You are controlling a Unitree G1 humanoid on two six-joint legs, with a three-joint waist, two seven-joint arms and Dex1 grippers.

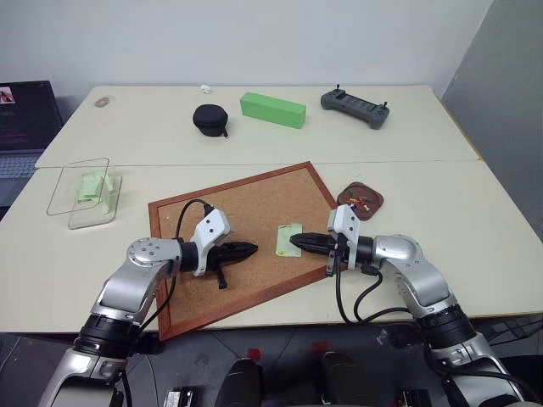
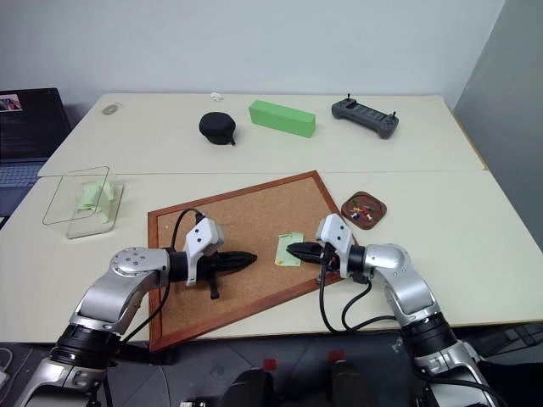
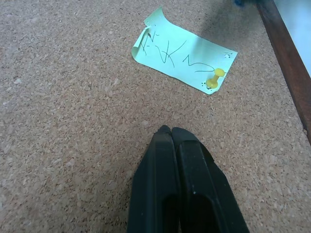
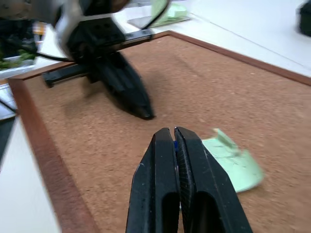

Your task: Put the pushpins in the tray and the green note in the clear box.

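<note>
From the head views: cork board (image 1: pixel 246 242) lying askew on the table (image 1: pixel 475 229), green note (image 1: pixel 288 239) on it, pinned by a yellow pushpin; left gripper (image 1: pixel 251 249) and right gripper (image 1: pixel 294 241) facing each other over the board, note between them, right tips just at its edge. Tray (image 1: pixel 361 200) off the board's right corner, holding pushpins (image 1: pixel 360 203). Clear box (image 1: pixel 85 193) far left, pale green paper inside. From the left wrist: jaws clenched, nothing between them, above bare cork; scribbled note ahead, yellow pushpin (image 3: pixel 214 79) at one corner. From the right wrist: jaws clenched, a speck of blue between the tips, possibly a pin; note just beside.
</note>
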